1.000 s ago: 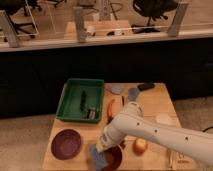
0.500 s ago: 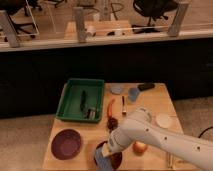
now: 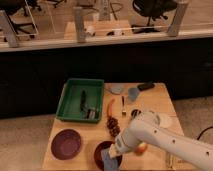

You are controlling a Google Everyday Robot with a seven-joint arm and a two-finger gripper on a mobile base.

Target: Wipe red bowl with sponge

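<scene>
Hand: the hand (image 3: 114, 151) is down at the front edge of the desk (image 3: 160, 97), right over the red bowl, at the end of the white arm (image 3: 165, 140) that reaches in from the right. I can't make out from here how far its fingers are parted.
Sponge: the sponge (image 3: 110, 161) sits just under the hand, over the near part of the bowl; whether it is gripped or only pressed I cannot tell.
Red bowl: the red bowl (image 3: 100, 150) is at the front of the desk, just right of the purple dish (image 3: 66, 144) and partly covered by the arm.
Green tray: the green tray (image 3: 70, 100) is at the back left, with a dark tool lying in it.
Other things: a small blue-grey cup (image 3: 132, 94) stands near the back; something round and orange (image 3: 141, 148) shows just beside the arm.
</scene>
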